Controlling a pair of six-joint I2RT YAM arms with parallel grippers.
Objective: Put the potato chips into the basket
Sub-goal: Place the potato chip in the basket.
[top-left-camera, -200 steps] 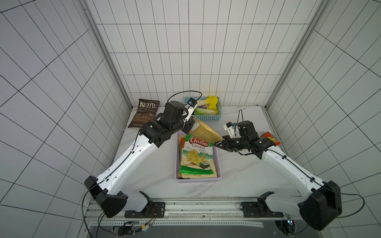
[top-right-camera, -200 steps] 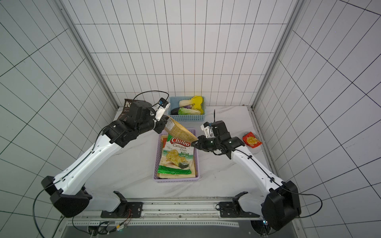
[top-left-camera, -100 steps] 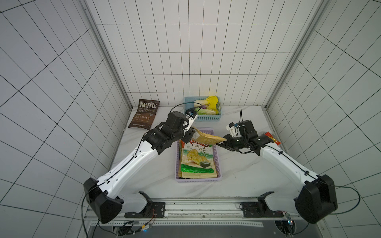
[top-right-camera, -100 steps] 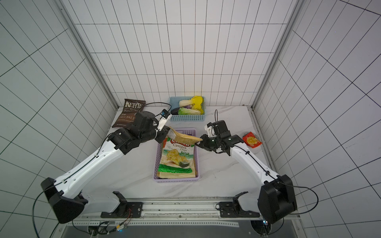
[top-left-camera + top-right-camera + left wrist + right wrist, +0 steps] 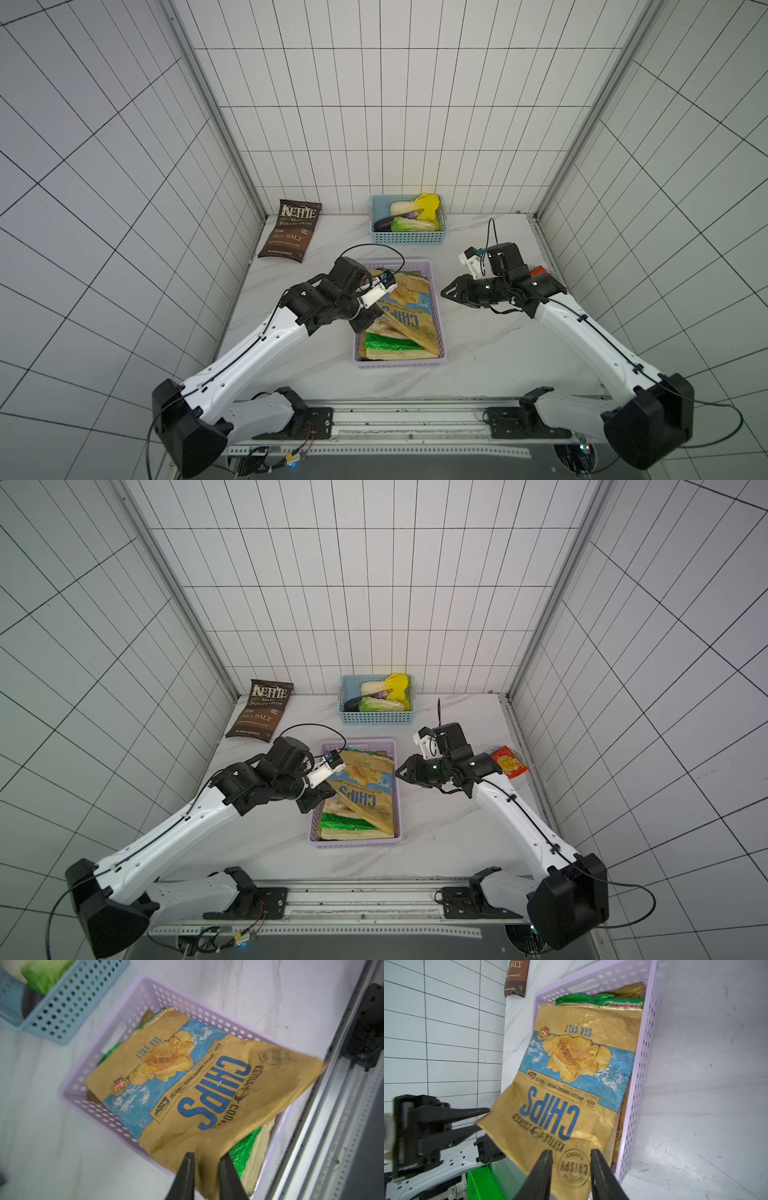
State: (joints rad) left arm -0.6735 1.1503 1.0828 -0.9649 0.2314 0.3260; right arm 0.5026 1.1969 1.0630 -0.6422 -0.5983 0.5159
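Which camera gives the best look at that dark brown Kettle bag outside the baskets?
Both top views: the Kettle bag shows whole there, with its lettering readable. The right wrist camera catches only its lower end at the picture's edge, and the left wrist camera does not show it at all.

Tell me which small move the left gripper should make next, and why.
Probably draw the left gripper back from the tan chip bag: its jaws stand apart, the bag lies in the purple basket, and the brown bag lies outside it.
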